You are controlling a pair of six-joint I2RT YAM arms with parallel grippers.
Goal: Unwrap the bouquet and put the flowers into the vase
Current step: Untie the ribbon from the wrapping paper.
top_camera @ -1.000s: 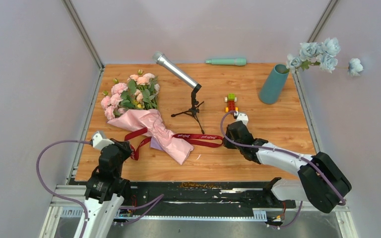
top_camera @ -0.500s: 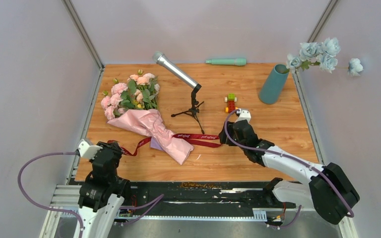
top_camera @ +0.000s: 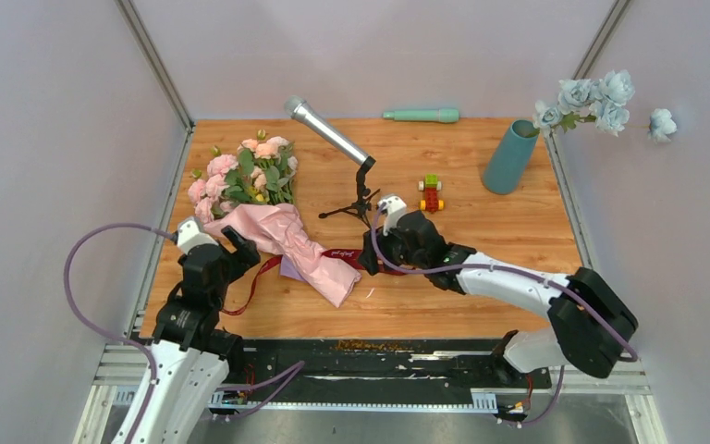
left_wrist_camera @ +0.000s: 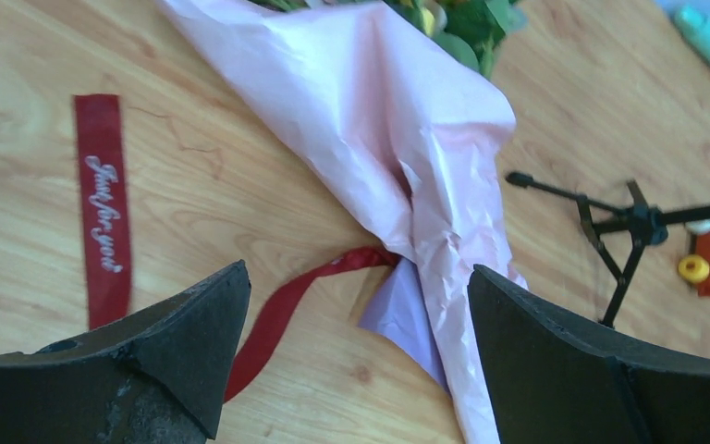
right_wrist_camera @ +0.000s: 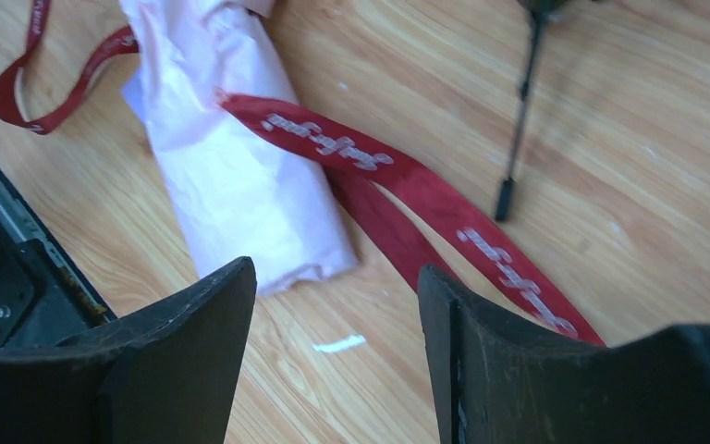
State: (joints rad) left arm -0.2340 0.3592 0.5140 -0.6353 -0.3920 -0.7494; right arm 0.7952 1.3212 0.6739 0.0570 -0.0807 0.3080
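Saw the vase (top_camera: pixel 510 155) only from above, far beyond both jaws. Found left gripper (left_wrist_camera: pixel 359 273) spread empty, bouquet (left_wrist_camera: pixel 370 120) just ahead; right gripper (right_wrist_camera: pixel 335 273) spread empty above ribbon (right_wrist_camera: pixel 397 176). Read "Just for you" at left wrist.

Bouquet (top_camera: pixel 259 217) left, vase (top_camera: pixel 510 155) far right

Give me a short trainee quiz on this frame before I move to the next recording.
1. True or false: the bouquet lies wrapped in pink paper.
2. What does the vase hold? A pale blue flowers; B pink roses; C nothing.
3. Which gripper is nearer the microphone stand?
Key: 1 true; 2 A; 3 the right gripper.
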